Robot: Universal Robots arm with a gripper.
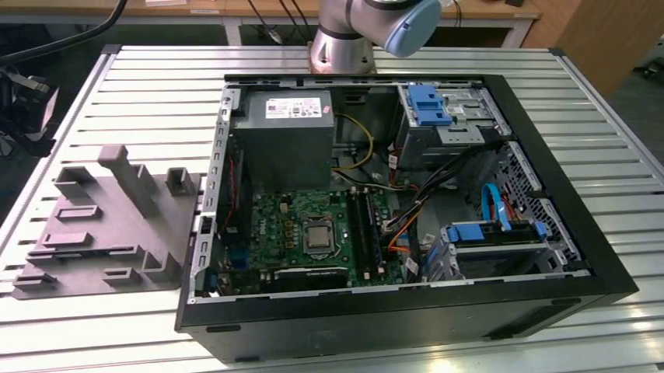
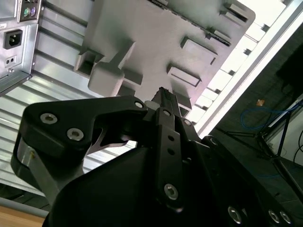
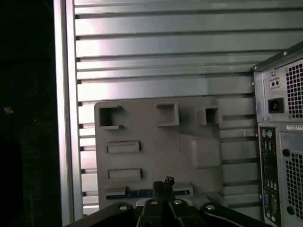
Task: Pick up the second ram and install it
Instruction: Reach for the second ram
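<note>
From my remote station, the slatted metal surface (image 1: pixel 155 85) carried everything. The open computer case (image 1: pixel 415 326) lay on its side across the middle, stretching toward the surface's edge on the exterior view's right. Its green board (image 1: pixel 311 225) and grey power box (image 1: pixel 282 132) faced up. The arm (image 1: pixel 358 31) rose behind the case, at the surface's far edge.

A grey moulded tray (image 1: pixel 104 272) sat between the case and the surface's edge on the exterior view's left. In the first wrist view I saw it beside the case's rear panel.

The hand (image 3: pixel 163 182) hung above the tray in both wrist views. Its dark fingers were clenched tip to tip, with nothing between them.

The second ram (image 3: pixel 137 193) lay as a thin blue strip in a groove across the tray, opposite the row of three square pockets. The hand's tips were high above the tray, off to one side of it, toward the square pockets. They did not touch the strip.
</note>
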